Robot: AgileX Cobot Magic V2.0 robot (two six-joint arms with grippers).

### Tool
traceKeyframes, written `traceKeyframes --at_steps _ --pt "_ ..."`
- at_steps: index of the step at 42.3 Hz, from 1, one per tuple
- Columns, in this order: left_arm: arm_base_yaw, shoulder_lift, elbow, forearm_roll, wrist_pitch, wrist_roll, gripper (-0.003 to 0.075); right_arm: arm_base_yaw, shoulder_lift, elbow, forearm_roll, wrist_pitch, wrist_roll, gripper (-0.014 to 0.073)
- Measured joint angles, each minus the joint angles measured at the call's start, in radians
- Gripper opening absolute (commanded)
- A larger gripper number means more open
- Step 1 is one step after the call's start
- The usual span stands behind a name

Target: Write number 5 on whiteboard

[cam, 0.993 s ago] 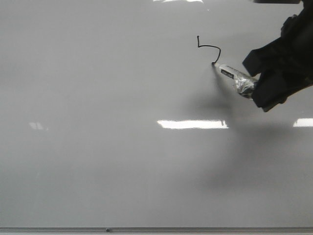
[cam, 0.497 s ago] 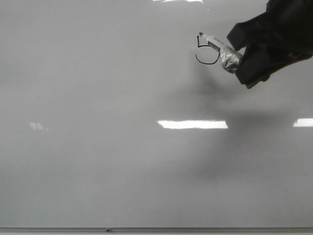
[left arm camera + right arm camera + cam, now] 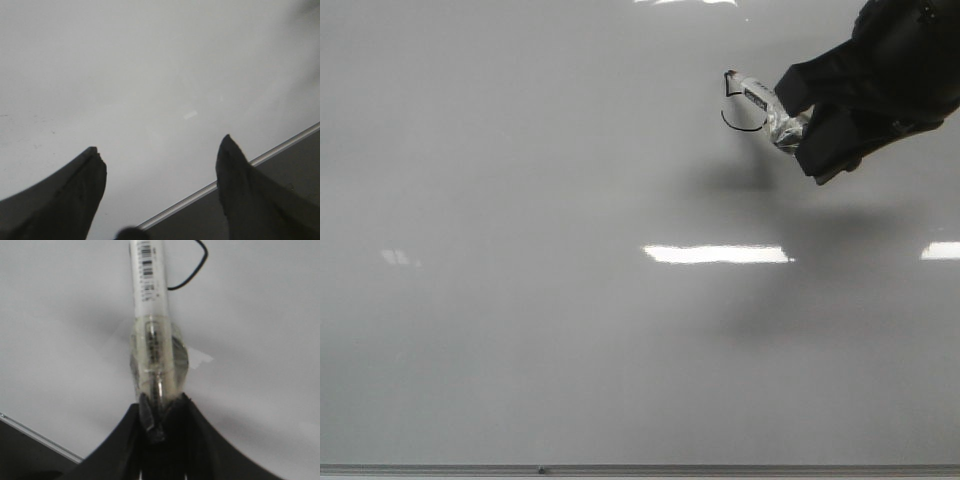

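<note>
- Front: I see the right gripper (image 3: 798,125) far right on the whiteboard (image 3: 520,300), clamped on a marker (image 3: 760,103). Tip sits at the top-left of the number 5 (image 3: 740,110), upper right of board; no top stroke visible.
- L wrist: left gripper (image 3: 160,170) fingers wide apart, nothing between, above board near its edge strip (image 3: 280,149).
- R wrist: fingers (image 3: 125,440) pinch the taped marker (image 3: 150,315); curved ink stroke (image 3: 192,275) just beside barrel.

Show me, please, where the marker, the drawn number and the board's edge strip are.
marker (image 3: 757,98), front view, white barrel.
number 5 (image 3: 744,127), front view, curved belly stroke.
whiteboard edge strip (image 3: 720,468), front view, near edge.
</note>
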Motion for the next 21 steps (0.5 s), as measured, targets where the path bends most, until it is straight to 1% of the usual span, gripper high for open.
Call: traceKeyframes --at_steps 21 --pt "0.000 0.000 0.000 0.000 0.000 0.000 0.0462 -0.026 0.011 -0.004 -0.002 -0.017 0.000 -0.0069"
